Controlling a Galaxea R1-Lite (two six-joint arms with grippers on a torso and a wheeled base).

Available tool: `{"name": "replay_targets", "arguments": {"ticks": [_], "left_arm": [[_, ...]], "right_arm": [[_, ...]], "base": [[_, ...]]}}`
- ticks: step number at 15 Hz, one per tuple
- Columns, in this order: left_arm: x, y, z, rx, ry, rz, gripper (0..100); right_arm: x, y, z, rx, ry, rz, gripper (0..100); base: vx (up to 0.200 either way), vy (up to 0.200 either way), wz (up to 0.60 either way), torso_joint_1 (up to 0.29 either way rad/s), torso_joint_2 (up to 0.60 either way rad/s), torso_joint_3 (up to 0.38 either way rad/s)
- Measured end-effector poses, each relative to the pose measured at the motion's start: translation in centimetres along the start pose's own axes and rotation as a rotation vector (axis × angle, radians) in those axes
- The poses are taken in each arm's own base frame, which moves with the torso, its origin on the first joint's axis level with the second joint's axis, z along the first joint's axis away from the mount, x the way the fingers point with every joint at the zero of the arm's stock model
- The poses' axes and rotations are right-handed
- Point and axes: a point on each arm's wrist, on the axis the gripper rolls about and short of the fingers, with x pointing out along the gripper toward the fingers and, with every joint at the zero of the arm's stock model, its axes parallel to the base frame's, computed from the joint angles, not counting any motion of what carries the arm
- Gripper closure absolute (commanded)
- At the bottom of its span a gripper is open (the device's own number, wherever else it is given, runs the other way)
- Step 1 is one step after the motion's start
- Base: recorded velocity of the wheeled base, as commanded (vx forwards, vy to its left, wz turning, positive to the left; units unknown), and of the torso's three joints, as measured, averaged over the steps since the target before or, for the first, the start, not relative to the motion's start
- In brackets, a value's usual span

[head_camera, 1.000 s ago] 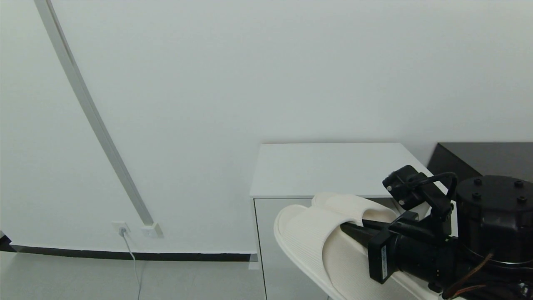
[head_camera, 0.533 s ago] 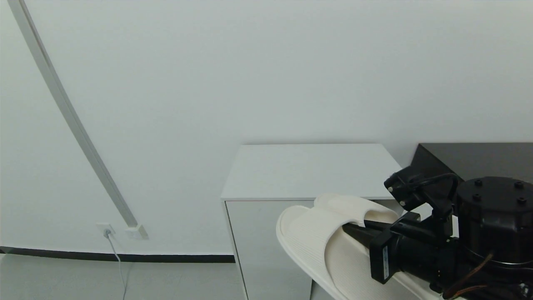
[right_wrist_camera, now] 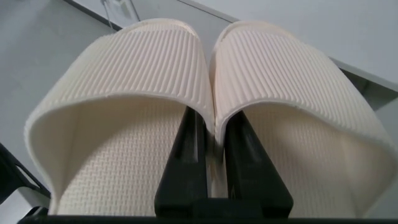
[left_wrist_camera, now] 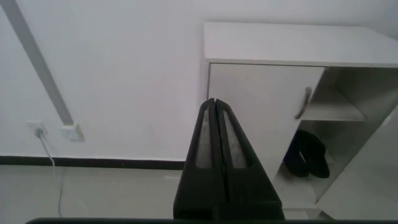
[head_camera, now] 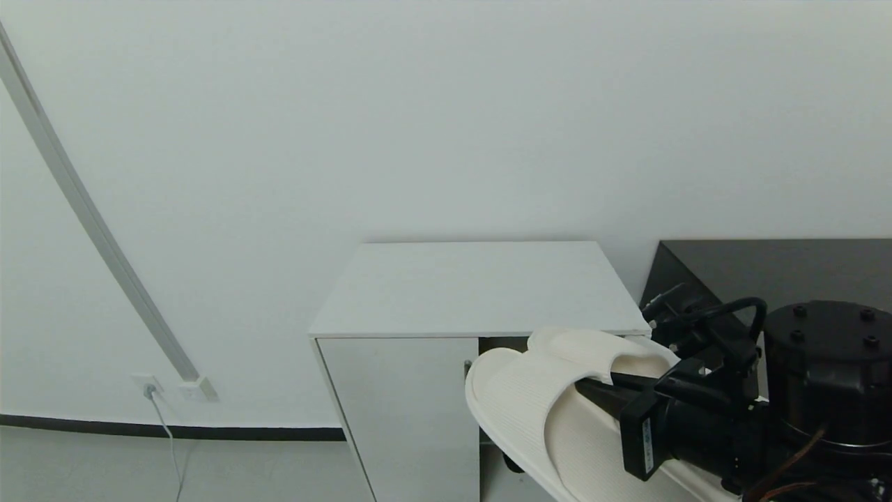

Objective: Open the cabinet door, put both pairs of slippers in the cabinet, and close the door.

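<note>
- The right hand (right_wrist_camera: pixel 214 140), clamped on the inner edges of the white slippers (right_wrist_camera: pixel 143 81), holds the pair toes-forward before the cabinet (head_camera: pixel 474 286), whose right side is open; the left hand (left_wrist_camera: pixel 216 124) is closed, empty.
- The black slippers (left_wrist_camera: pixel 308 155) sit below the shelf (left_wrist_camera: pixel 336 112); the white pair should likely enter level, beside them, clear of the closed door (head_camera: pixel 404 411).
</note>
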Motion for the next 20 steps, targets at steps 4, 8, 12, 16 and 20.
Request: {"name": "replay_targets", "arguments": {"ticks": [4, 8, 12, 16, 20], "left_arm": [[0.0, 0.0, 0.0, 0.0, 0.0, -0.001, 100], [0.0, 0.0, 0.01, 0.0, 0.0, 0.0, 100], [0.0, 0.0, 0.01, 0.0, 0.0, 0.001, 100], [0.0, 0.0, 0.02, 0.0, -0.001, 0.0, 100], [0.0, 0.0, 0.01, 0.0, 0.0, 0.0, 100]], "right_arm": [[-0.07, -0.01, -0.15, -0.013, 0.003, 0.0, 100], [-0.1, -0.02, -0.3, -0.016, 0.008, 0.002, 100], [-0.12, 0.01, -0.44, -0.022, 0.014, 0.005, 100], [-0.16, 0.0, -0.55, -0.033, 0.017, 0.006, 100], [-0.15, -0.02, -0.62, -0.037, 0.02, 0.006, 100]], "base": [[0.0, 0.0, 0.0, 0.0, 0.0, 0.0], [0.0, 0.0, 0.0, 0.0, 0.0, 0.0], [0.0, 0.0, -0.3, 0.002, 0.0, 0.0], [0.0, 0.0, 0.0, 0.0, 0.0, 0.0], [0.0, 0.0, 0.0, 0.0, 0.0, 0.0]]}}
